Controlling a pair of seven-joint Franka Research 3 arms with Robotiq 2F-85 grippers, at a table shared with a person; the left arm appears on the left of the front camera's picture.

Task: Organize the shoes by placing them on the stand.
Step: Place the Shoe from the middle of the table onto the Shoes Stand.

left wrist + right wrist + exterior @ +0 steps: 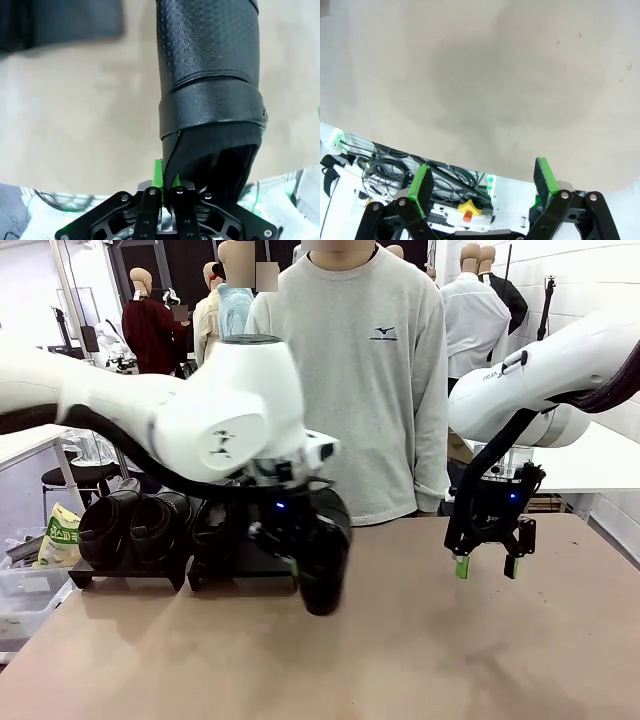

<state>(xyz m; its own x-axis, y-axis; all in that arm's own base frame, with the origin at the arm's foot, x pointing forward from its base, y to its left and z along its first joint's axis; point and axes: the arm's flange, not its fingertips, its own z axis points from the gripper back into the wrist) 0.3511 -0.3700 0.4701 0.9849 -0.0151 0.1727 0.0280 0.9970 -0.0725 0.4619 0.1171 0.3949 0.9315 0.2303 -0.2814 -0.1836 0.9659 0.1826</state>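
Left gripper [167, 192] clamped on heel rim of glossy black low-cut leather-like shoe [325, 560]; shoe held with toe toward far side, well above tan surface [430, 650], just in front of low black stand [215, 575]. Three more black shoes [130, 528] sit on stand, far left. Right gripper [487, 566] jaws wide, holding nothing, above bare surface, well apart from held shoe. Person in grey sweatshirt [365, 370] stands at far side.

I see a plain tan table [480, 650] with a low black stand [130, 575] resting on its far left part. Black shoes [130, 525] sit side by side on the stand. The tabletop's near and right parts are bare.
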